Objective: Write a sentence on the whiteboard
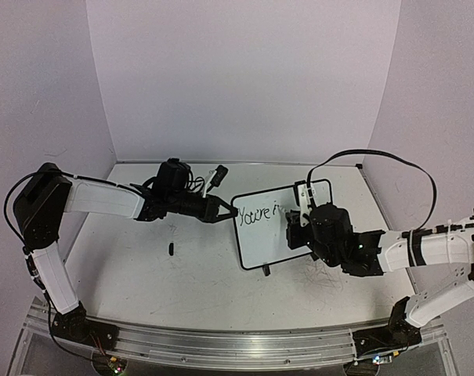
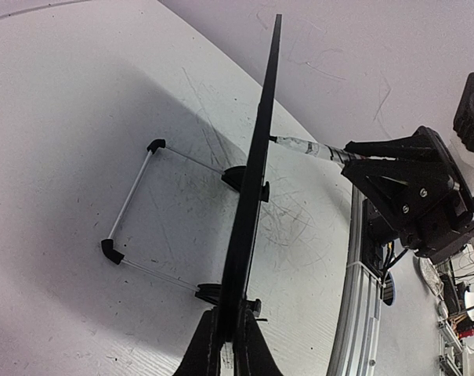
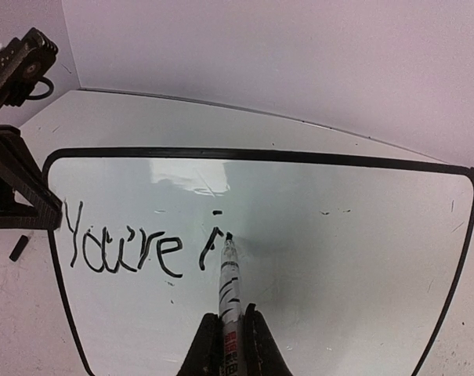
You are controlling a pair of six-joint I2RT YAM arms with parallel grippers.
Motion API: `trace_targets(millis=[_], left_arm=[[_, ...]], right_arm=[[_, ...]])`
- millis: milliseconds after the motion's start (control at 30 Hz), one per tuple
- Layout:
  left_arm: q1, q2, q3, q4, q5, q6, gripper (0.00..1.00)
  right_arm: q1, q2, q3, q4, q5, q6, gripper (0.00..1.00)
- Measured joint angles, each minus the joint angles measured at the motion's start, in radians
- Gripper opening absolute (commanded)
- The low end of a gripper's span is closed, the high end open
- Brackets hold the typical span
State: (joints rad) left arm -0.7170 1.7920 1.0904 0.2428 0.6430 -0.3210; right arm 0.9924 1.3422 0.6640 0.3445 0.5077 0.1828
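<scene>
The whiteboard (image 1: 260, 239) stands tilted on the table, right of centre, with "You're" and the start of another letter written in black (image 3: 127, 249). My left gripper (image 1: 227, 213) is shut on the board's left edge; in the left wrist view the board's black frame (image 2: 256, 172) runs edge-on up from between the fingers (image 2: 229, 317). My right gripper (image 3: 230, 313) is shut on a marker (image 3: 229, 286). Its tip touches the whiteboard (image 3: 338, 258) just right of the last stroke. The marker (image 2: 307, 147) also shows pressed against the board in the left wrist view.
A small black cap (image 1: 171, 249) lies on the table left of the board. The board's wire stand (image 2: 131, 196) props it from behind. Cables and a small camera (image 1: 217, 176) sit on my left arm's wrist. A metal rail (image 1: 237, 341) runs along the near edge.
</scene>
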Motion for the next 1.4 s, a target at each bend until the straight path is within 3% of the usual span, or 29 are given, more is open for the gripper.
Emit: trace_targets(millis=[1400], left_arm=[[0.000, -0.001, 0.000, -0.002, -0.001, 0.000, 0.00]], right_arm=[[0.018, -0.004, -0.011, -0.039, -0.015, 0.069, 0.00]])
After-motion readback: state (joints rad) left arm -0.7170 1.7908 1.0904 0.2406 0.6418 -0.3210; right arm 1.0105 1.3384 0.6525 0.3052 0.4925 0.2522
